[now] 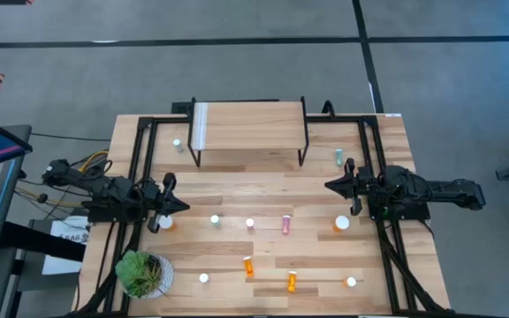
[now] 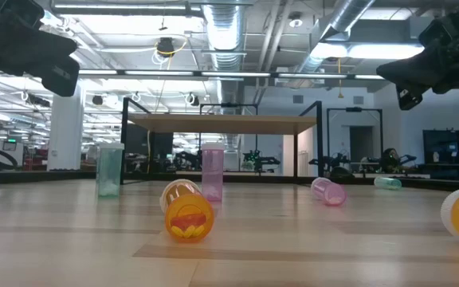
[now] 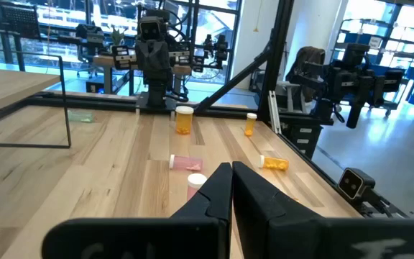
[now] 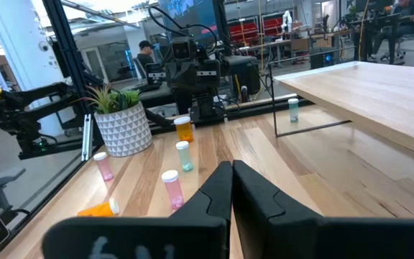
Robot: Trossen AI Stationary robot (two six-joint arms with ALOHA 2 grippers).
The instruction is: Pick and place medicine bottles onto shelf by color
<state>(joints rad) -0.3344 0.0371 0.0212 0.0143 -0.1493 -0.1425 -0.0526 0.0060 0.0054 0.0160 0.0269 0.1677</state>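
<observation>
Workshop hall with exposed ducts and glass partitions behind; light wood counter carrying the stock.

Item 1, nearest the low camera: orange bottle lying on its side, base toward the lens, a red-and-yellow mark on it too blurred to read. 1 more orange bottle lies along the near edge.

Item 2, mid counter: row of small bottles, a pale green one and a pink one upright, another pink bottle tipped over. 2 wider orange bottles, 1 beside each arm.

Item 3, far: shelf, plank top bare, with 1 green bottle beside its left end and 1 beside its right.

Handling, as judged: thin plastic, very light, smooth, rigid enough for a gentle squeeze; tipped ones will roll. Take upright ones across the body just under the white cap.

Left hand: fingers together, holding nothing, raised at the counter's left side. Right hand: fingers together, holding nothing, raised at the right side.

No legible brand or writing anywhere.
</observation>
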